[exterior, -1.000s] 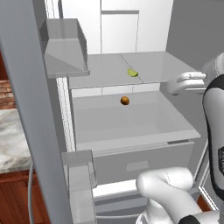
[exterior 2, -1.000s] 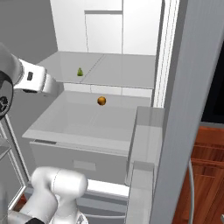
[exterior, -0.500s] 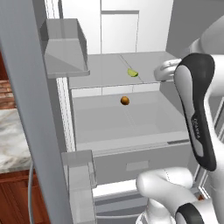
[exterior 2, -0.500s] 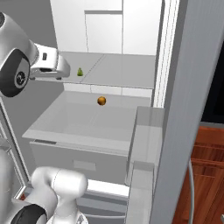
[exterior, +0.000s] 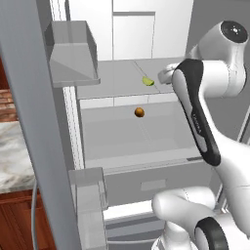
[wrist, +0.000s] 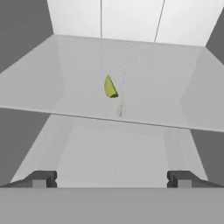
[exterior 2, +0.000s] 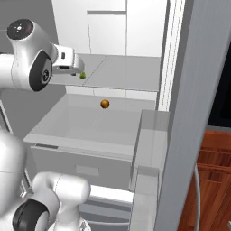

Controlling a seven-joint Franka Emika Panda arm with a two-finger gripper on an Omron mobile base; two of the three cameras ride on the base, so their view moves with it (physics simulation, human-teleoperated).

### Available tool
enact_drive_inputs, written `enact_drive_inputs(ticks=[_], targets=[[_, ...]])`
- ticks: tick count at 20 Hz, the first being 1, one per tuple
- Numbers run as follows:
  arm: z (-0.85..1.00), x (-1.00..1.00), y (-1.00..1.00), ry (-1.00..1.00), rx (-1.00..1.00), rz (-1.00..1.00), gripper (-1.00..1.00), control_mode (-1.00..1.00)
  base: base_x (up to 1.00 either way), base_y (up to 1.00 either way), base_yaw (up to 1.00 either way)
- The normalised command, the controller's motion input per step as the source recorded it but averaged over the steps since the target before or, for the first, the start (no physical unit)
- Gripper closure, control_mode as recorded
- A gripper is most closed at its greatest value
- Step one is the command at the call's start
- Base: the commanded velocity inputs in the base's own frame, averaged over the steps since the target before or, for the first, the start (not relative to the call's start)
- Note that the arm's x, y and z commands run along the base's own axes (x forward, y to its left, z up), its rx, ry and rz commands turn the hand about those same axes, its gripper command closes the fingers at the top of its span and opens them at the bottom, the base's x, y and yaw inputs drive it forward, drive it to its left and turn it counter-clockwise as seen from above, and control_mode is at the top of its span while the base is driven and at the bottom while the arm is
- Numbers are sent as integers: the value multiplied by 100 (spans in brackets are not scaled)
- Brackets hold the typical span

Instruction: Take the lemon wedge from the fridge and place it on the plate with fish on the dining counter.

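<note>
One lemon wedge (wrist: 110, 86) lies on the grey upper shelf (exterior: 117, 80) of the open fridge (exterior 2: 135, 27), and one small orange-brown ball (exterior: 139, 112) on the shelf below. The tool (wrist: 111, 178), fingers spread wide and empty, faces the wedge from just outside. White fridge walls; marble countertop (exterior: 12, 156) at left.

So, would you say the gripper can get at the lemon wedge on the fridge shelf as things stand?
Probably yes. The gripper is open and faces the lemon wedge, which lies alone on the shelf with nothing between them. The orange-brown ball sits on a lower level, out of the way.
</note>
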Motion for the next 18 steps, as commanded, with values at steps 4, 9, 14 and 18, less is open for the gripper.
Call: enact_drive_inputs(ticks=[4,9,14,18], targets=[[-4,84,0,0,0,0,-100,-100,0,0,0],[-1,66,5,0,4,2,-100,-100,0,0,0],[-15,20,12,7,2,7,-100,-100,0,0,0],[-23,1,11,6,0,4,-100,-100,0,0,0]])
